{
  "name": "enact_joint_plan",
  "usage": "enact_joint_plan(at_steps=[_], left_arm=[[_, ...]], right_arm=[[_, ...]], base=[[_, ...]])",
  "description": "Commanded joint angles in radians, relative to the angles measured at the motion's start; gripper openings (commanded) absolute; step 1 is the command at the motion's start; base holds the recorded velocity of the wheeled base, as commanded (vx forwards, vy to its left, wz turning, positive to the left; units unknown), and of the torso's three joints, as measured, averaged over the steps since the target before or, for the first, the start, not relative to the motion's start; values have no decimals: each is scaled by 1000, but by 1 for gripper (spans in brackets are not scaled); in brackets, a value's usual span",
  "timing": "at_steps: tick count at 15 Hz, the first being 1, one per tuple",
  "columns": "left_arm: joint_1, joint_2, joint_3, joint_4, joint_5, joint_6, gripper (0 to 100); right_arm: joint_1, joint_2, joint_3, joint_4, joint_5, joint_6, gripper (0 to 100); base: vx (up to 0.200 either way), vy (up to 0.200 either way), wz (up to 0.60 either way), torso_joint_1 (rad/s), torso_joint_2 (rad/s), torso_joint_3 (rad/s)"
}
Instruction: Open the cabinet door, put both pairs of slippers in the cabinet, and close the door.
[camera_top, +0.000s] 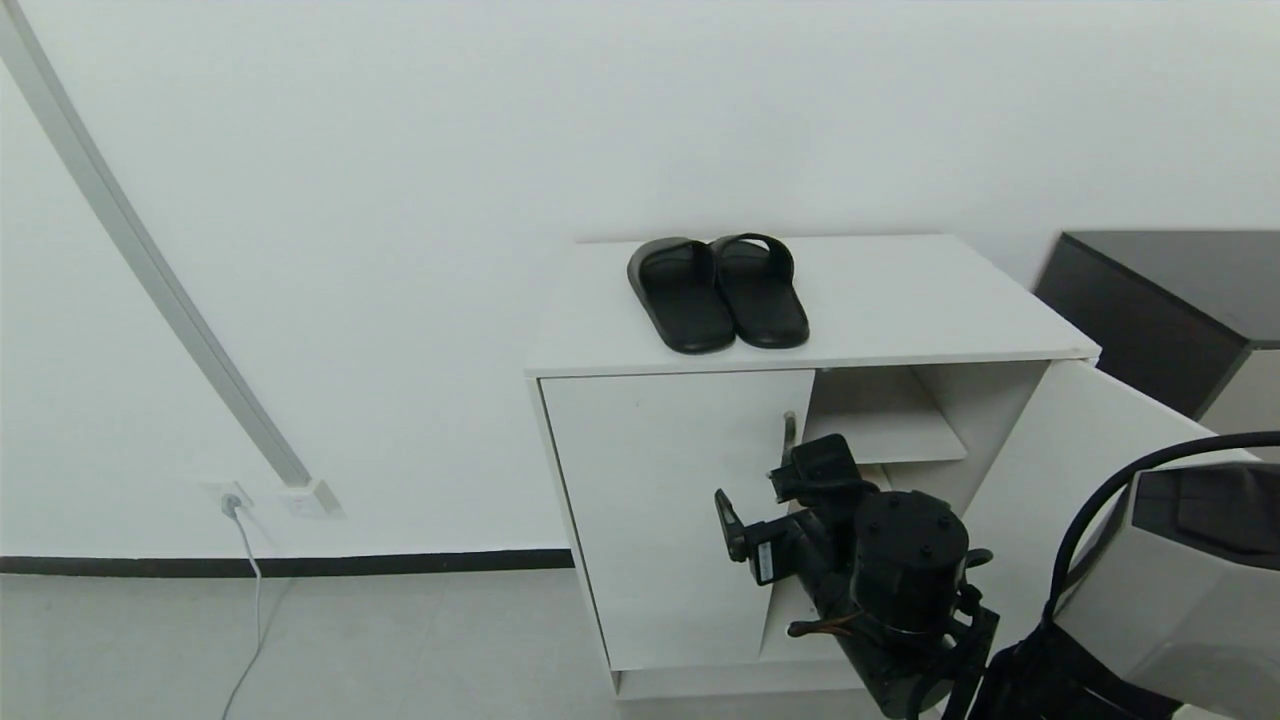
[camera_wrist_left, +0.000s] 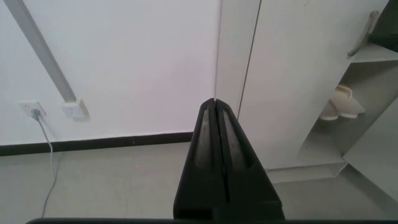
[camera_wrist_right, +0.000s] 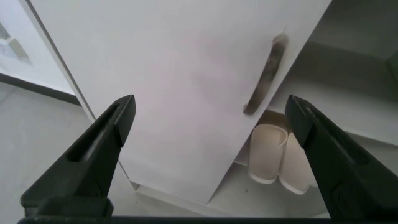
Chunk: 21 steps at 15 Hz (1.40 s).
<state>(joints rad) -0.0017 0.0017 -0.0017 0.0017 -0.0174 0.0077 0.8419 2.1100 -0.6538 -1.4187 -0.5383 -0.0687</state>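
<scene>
Right hand (camera_wrist_right: 210, 106) spread wide, empty, at the door handle (camera_wrist_right: 264, 78); left hand (camera_wrist_left: 215, 102) closed, empty; white slippers (camera_wrist_right: 277, 155) stowed beyond; black slippers (camera_top: 717, 292) above on cabinet (camera_top: 900, 300), probably next pickup.

**Cabinet layout, clock directions taken from the robot**

The cabinet (camera_top: 900, 300) stands against the wall at about 1 o'clock. One pair of slippers (camera_top: 717, 293) lies side by side on its top, toward the 11 o'clock side. The left door (camera_top: 670, 500) is closed and the right door (camera_top: 1060, 470) stands swung out toward 4 o'clock. A shelf (camera_top: 880, 425) sits inside the open half, and the second pair (camera_wrist_right: 280, 158) is below it, apparently on the bottom board. The right gripper (camera_top: 775, 495) is in front of the left door, near the handle (camera_top: 789, 430).
</scene>
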Motion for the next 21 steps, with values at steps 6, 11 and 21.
enact_joint_plan(at_steps=[6,11,21], left_arm=[[0,0,0,0,-1,0,0],[0,0,0,0,-1,0,0],[0,0,0,0,1,2,0]], right_arm=[[0,4,8,-6,0,-11,100],[-1,22,56,-147,81,-91,100],[-20,-140,-242,343,3,46,100]], base=[[0,0,0,244,-569,-321],[0,0,0,174,-399,-215],[0,0,0,0,0,0]])
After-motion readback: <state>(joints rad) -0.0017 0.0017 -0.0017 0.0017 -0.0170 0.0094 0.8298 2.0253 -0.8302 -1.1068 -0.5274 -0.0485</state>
